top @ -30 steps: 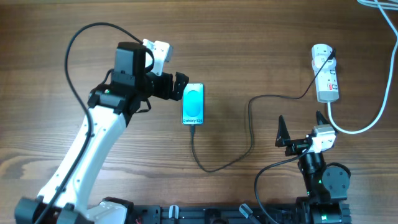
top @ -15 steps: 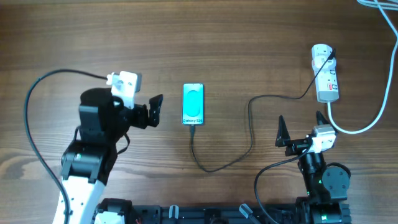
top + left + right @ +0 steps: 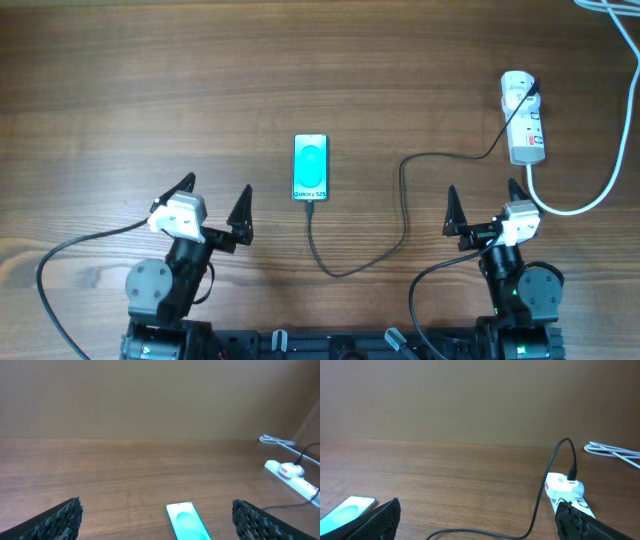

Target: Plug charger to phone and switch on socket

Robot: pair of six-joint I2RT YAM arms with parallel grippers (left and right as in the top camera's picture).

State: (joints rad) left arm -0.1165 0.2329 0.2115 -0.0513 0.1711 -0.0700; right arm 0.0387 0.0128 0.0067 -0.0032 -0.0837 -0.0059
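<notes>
The phone [image 3: 310, 167] lies flat mid-table, cyan screen up; it also shows in the left wrist view [image 3: 187, 520] and the right wrist view [image 3: 346, 510]. The dark charger cable [image 3: 400, 215] runs from the phone's near end in a loop to its black plug end in the white socket [image 3: 524, 131] at the far right; the cable [image 3: 545, 485] and socket [image 3: 564, 486] show in the right wrist view. My left gripper [image 3: 213, 210] is open and empty, near the front edge, left of the phone. My right gripper [image 3: 484, 208] is open and empty, in front of the socket.
The socket's thick white cord [image 3: 600, 190] curves right and runs off the far right edge; it also shows in the left wrist view [image 3: 276, 441]. The socket shows at the right of the left wrist view [image 3: 292, 474]. The wooden table [image 3: 150, 90] ends at a plain wall.
My left arm has drawn back from beside the phone to the front left of the table, gripper open. The phone, cable and right arm have not moved.
</notes>
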